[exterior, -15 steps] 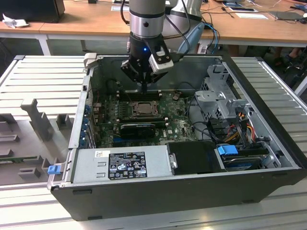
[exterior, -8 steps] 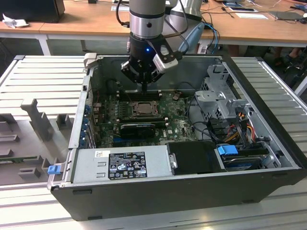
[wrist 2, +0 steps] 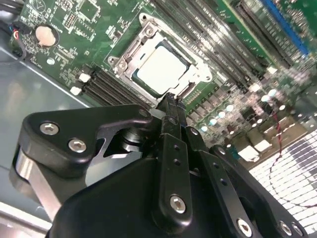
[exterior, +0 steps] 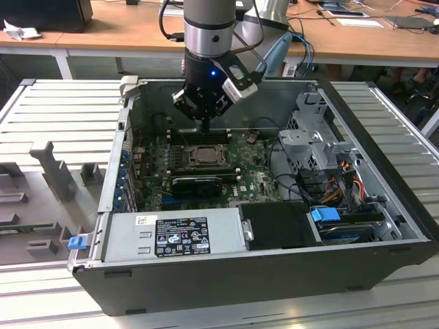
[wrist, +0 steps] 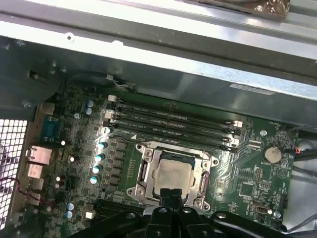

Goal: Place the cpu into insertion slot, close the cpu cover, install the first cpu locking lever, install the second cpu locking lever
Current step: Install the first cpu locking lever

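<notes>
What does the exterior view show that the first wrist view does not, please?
Exterior view: the arm, the open computer case, its power supply and the drive cage. First wrist view: the round coin cell and the metal rear ports. Both: the cpu framed by the cpu cover, with the shut gripper just by it.

Green motherboard [wrist: 257,173] inside a dark grey computer case [exterior: 240,281].
The cpu [wrist 2: 161,69] is dull silver-grey, framed by the silver cpu cover [wrist: 147,168]. The motherboard is speckled with silver and pale-blue parts and striped by black memory slots [wrist: 173,124]. A blue clip [exterior: 325,214] sits at the exterior view's right; the far counter [exterior: 123,27] is wood-brown.
</notes>
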You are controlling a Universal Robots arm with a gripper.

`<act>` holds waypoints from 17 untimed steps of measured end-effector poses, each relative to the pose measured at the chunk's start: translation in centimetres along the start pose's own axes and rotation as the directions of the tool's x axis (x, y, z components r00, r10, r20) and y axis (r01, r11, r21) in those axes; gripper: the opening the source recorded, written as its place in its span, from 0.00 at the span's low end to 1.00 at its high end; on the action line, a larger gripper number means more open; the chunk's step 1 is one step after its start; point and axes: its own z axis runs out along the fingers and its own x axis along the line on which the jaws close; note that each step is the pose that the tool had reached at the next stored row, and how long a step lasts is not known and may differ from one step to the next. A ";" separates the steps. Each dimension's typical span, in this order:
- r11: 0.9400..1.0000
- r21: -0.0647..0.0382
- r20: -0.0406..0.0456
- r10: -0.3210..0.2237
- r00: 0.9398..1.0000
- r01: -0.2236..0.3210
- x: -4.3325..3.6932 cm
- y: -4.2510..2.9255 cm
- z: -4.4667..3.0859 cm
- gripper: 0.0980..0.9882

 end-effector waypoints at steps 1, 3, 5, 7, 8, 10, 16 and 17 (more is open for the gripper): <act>1.000 -0.006 0.002 0.017 1.000 -0.017 0.00 0.00 0.10 0.01; 0.997 -0.005 0.004 0.071 0.997 -0.071 0.02 -0.01 0.30 0.01; 0.997 -0.005 0.005 0.074 0.997 -0.074 0.05 -0.01 0.33 0.01; 0.997 -0.005 0.005 0.075 0.997 -0.075 0.13 0.01 0.35 0.01; 0.997 -0.005 0.005 0.075 0.997 -0.075 0.22 0.02 0.36 0.01; 0.997 -0.005 0.005 0.075 0.997 -0.075 0.63 0.10 0.37 0.01; 0.997 -0.005 0.005 0.075 0.997 -0.075 1.29 0.22 0.42 0.01; 0.997 -0.005 0.005 0.079 0.997 -0.079 1.39 0.24 0.43 0.01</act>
